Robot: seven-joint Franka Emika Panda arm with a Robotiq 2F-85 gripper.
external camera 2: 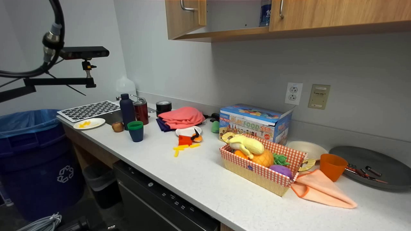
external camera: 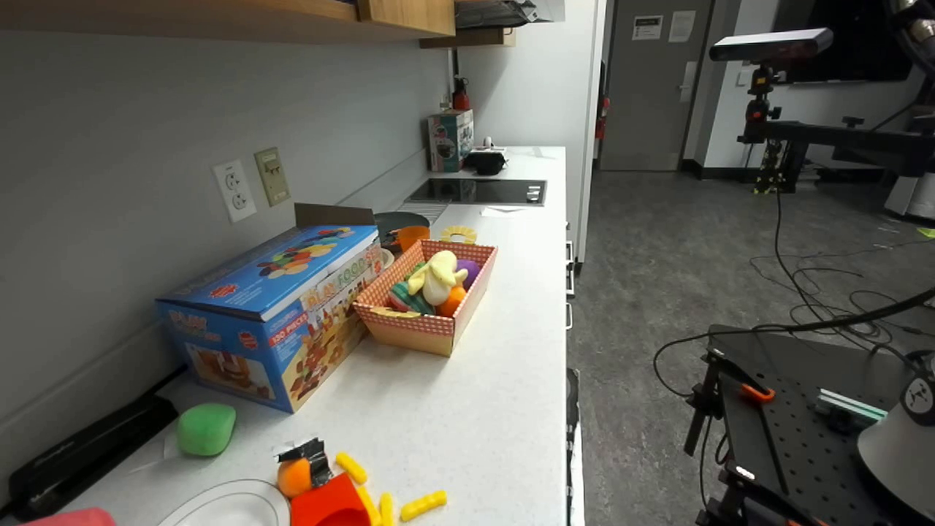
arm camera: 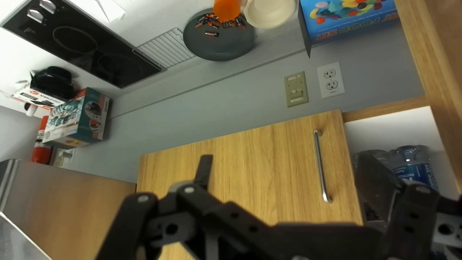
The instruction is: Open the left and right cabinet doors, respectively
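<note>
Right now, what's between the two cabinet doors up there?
In an exterior view, an opening with a blue-labelled bottle inside lies between the left door and right door.

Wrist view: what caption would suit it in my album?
Open gripper before a closed cabinet door, bottles showing in the open compartment alongside.

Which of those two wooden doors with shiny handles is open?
The left cabinet door stands swung out, showing a blue-labelled bottle inside; the right cabinet door is shut.
</note>
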